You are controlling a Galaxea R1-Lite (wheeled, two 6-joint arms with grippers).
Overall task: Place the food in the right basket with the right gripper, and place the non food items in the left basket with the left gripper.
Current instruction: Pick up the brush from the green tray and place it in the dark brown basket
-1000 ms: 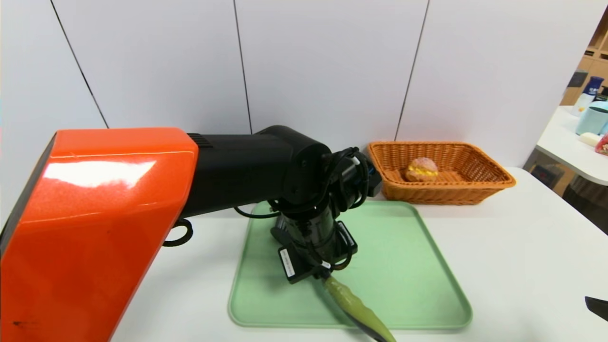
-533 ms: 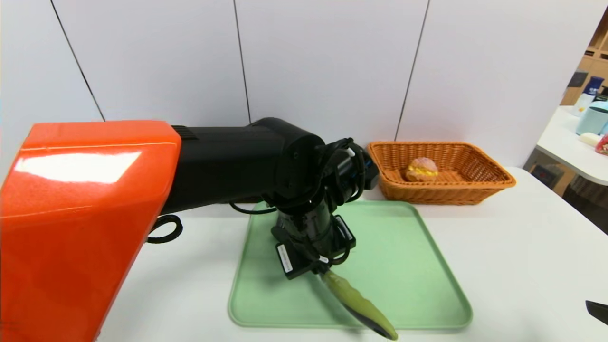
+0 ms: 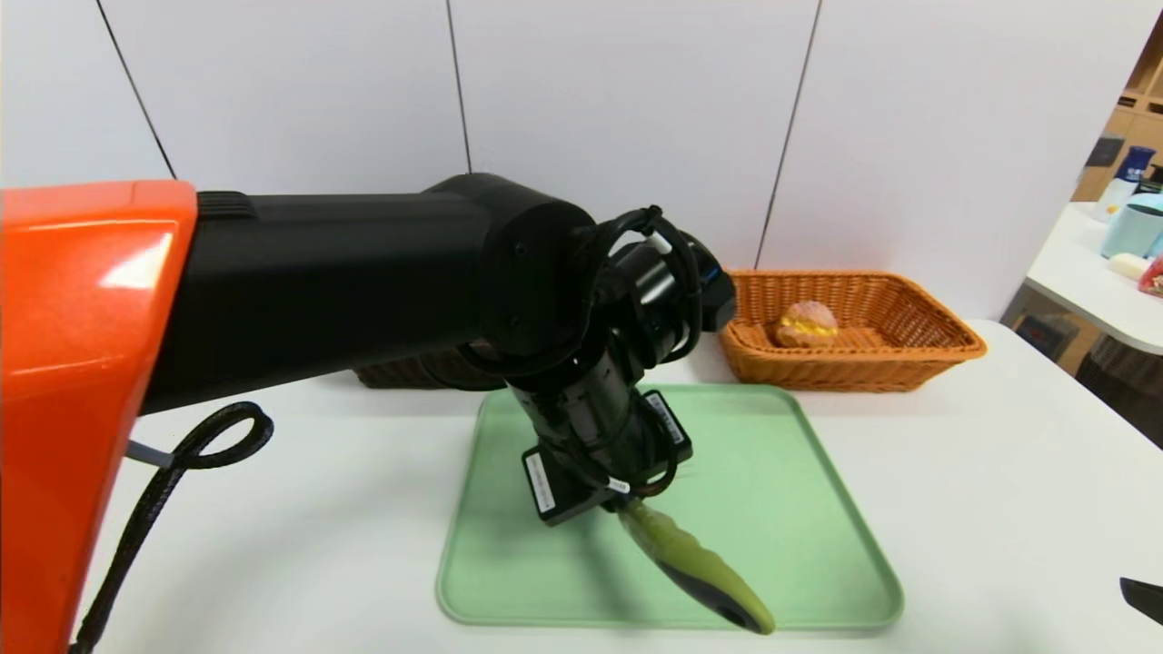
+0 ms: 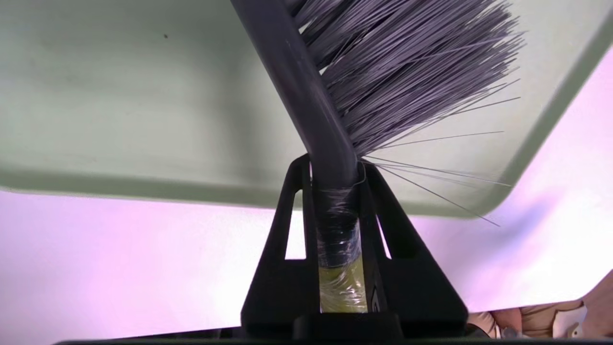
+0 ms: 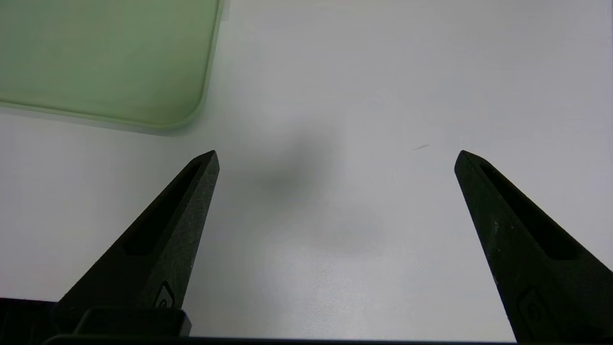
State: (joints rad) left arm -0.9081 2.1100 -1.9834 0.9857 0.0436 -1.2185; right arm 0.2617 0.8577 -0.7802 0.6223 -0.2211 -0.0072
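Lower right edge, right gripper (image 5: 335, 158): flat pointed black fingers spread wide over bare white table (image 3: 999, 472).
Lower centre, left gripper (image 4: 335, 177): clamped on brush (image 3: 695, 572), olive ribbed handle, above smooth green tray (image 3: 818, 509).
Middle right, woven orange basket (image 3: 918, 350): round bun (image 3: 807, 324) inside.
Centre left, dark basket (image 3: 409, 372): mostly hidden.

Left gripper (image 3: 627, 498) holds the brush (image 3: 695, 568) above the green tray (image 3: 800, 509).
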